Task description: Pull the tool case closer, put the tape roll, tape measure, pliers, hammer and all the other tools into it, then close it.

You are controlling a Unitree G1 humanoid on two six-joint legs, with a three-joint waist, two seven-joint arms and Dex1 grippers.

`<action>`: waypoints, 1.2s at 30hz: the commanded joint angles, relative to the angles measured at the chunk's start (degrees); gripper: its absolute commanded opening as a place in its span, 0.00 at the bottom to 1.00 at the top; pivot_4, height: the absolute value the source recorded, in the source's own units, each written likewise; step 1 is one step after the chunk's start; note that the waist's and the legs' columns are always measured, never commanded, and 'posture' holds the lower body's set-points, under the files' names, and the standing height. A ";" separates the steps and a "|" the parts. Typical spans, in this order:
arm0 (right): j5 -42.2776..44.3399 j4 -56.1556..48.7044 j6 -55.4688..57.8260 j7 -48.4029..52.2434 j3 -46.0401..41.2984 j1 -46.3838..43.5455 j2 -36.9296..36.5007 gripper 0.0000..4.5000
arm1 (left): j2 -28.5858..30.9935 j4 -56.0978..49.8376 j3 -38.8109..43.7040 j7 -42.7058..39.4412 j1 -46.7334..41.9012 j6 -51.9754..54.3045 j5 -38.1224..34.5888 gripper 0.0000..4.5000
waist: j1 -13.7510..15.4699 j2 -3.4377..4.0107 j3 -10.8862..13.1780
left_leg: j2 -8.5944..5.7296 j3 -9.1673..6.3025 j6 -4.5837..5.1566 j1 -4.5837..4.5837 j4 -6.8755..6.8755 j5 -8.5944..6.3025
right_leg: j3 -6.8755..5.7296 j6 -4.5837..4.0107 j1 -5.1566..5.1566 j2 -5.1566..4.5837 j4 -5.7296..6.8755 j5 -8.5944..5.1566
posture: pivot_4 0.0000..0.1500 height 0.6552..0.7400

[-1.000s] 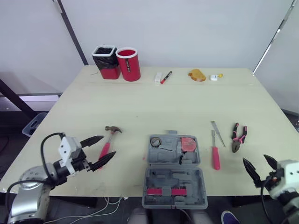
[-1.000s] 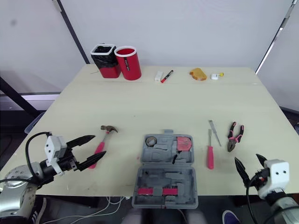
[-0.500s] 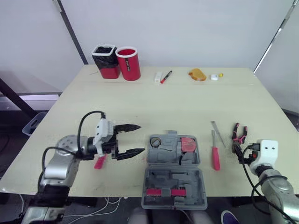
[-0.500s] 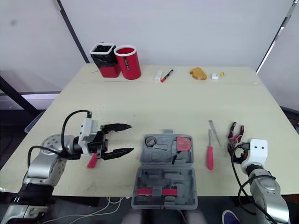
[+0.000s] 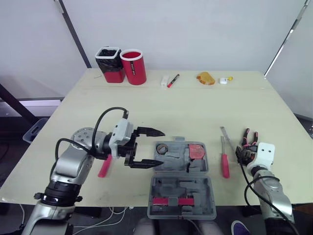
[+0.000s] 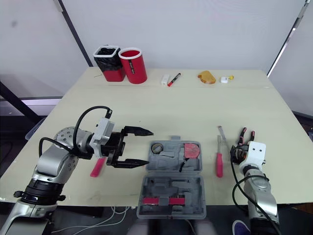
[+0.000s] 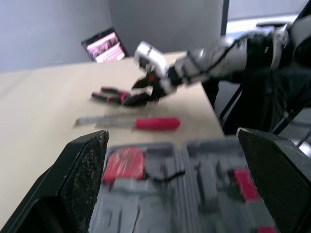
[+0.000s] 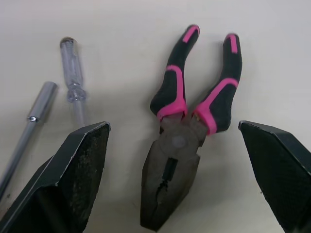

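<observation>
**Tabletop** point(image 5: 195, 107): all items listed below are carried here.

**Tool case** point(image 5: 182, 185): grey and lying open at the middle of the front edge, so the pull-in is judged done. It is not yet closed.

**Left gripper** point(image 6: 150, 147): fingers spread wide with nothing held, placed at the case's left side.

**Right gripper** point(image 8: 172, 131): fingers parted to either side of the pliers, with no grip made.

**Hammer** point(image 6: 96, 167): pink handle seen left of the case, outside it. To be packed.

**Red screwdriver** point(image 5: 225, 164): lies right of the case, outside it.

**Pliers** point(image 8: 170, 174): near the right edge, flat on the tabletop. Judged the next pick.

**Slim clear-handled driver** point(image 5: 228, 139): lies just beside the screwdriver, outside the case.

**Red block** point(image 5: 197, 151): seated in the case's far half and taken for the tape measure.

**Tape roll** point(image 5: 163, 148): seated in the case's far left corner.
</observation>
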 commanded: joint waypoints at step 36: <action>-3.45 1.65 -10.45 3.11 -0.72 2.53 -5.79 0.21 | 0.35 -3.48 2.57 2.18 2.21 0.80 -1.96 1.00 | -0.91 0.04 0.03 | 0.01 0.00 0.00 0.08 0.05 0.00 | 0.17 0.00 0.00 0.05 0.11 0.00 | 1.00 1.00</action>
